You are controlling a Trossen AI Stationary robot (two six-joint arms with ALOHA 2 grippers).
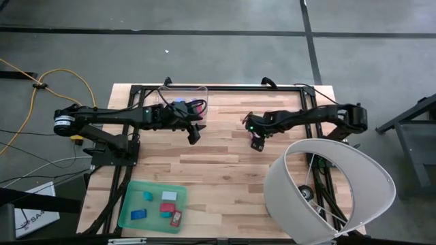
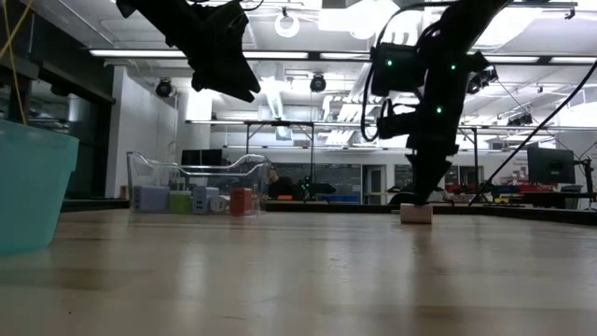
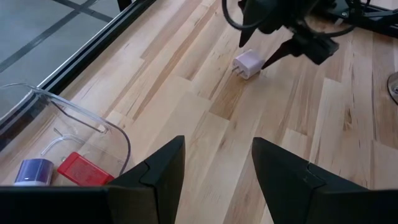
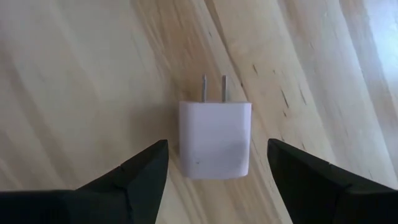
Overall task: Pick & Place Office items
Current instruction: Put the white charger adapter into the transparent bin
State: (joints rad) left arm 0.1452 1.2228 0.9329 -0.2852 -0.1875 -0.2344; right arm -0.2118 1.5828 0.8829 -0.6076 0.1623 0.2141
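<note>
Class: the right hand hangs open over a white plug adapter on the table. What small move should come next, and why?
Probably lower the right hand straight down and close. The white plug adapter lies flat on the wooden table, centred in the open gap, with neither finger touching it.

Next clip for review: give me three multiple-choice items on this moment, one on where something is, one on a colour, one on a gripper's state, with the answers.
1. Where is the white plug adapter?
A. in the clear bin
B. on the bare table under the right gripper
C. in the green tray

2. What colour is the tray at the table's near left?
A. green
B. red
C. white

3. How does the right gripper stand?
A. shut on the adapter
B. shut on nothing
C. open, a finger on either side of the adapter

Answers: 1 B, the right wrist view shows it lying on wood; 2 A, the high view shows it green; 3 C, gaps show between both fingers and the adapter.
</note>
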